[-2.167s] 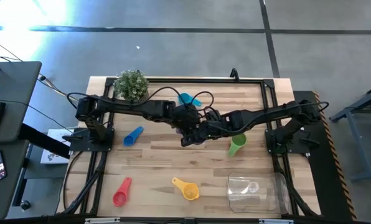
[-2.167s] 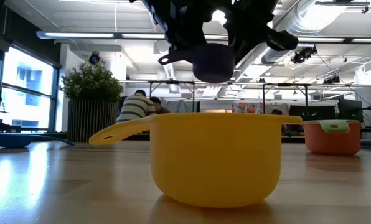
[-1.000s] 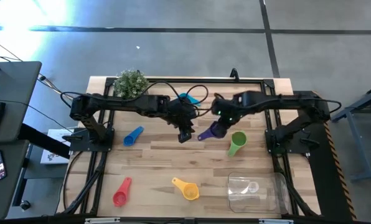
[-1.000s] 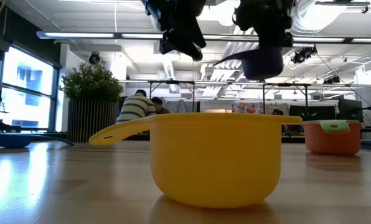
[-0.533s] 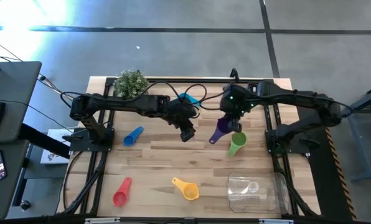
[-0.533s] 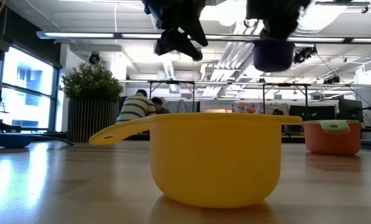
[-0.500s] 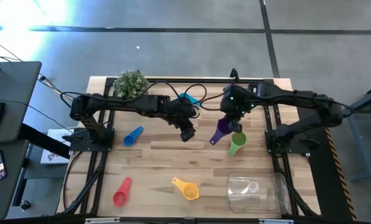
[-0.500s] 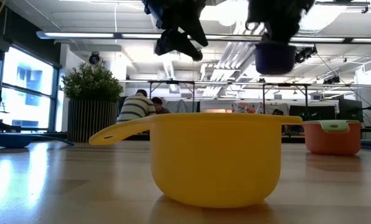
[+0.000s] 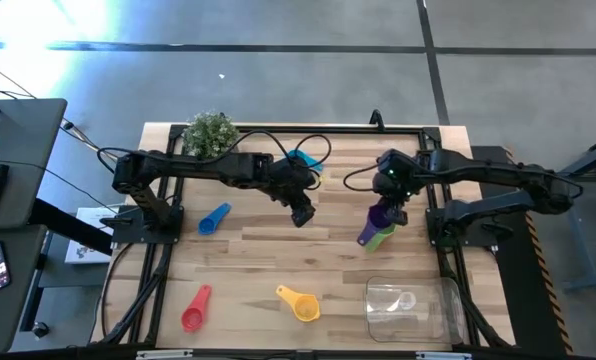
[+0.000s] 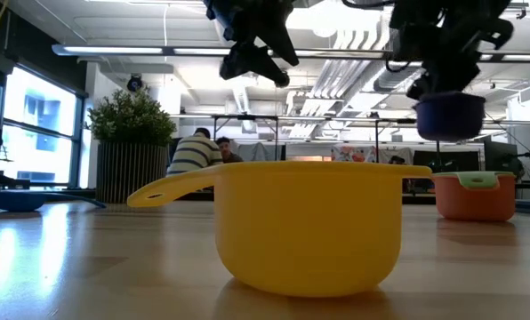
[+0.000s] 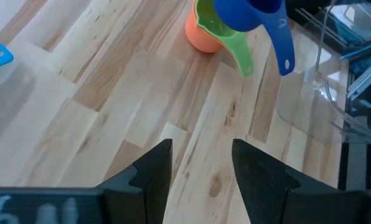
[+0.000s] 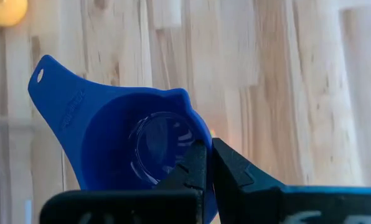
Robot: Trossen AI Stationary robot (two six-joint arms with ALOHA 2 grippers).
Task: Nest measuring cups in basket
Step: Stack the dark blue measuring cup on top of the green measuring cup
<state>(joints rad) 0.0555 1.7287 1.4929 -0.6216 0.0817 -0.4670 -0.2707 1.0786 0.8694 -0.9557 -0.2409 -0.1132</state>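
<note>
My right gripper (image 9: 388,203) is shut on the purple cup (image 9: 375,220), which is in the air just above the green cup (image 9: 382,237). The green cup sits nested in the red-orange cup (image 10: 474,197). My left gripper (image 9: 301,212) hovers open over the table's middle, holding nothing. The blue cup (image 9: 214,218), red cup (image 9: 195,309) and yellow cup (image 9: 300,303) lie on the wood. The teal cup (image 9: 302,158) lies near the far edge. The clear basket (image 9: 438,318) stands at the near right corner. My right gripper pinches the purple cup's wall at the rim (image 12: 188,134), on the side opposite its handle (image 12: 48,78), one finger inside and one outside. The fingers come from above, pointing down. The cup hangs upright below them, lifted clear, its handle pointing toward the near edge.
A potted plant (image 9: 211,134) stands at the far left corner. Cables trail by the teal cup. Bare wood lies between the yellow cup and the green cup. Black frame rails run along the table's left and right sides.
My right gripper has carried the purple cup toward the table's right edge and slightly down, ending over the green cup. The cup's handle has swung from pointing left to pointing toward the near edge. My left gripper has risen a little and turned, staying open.
</note>
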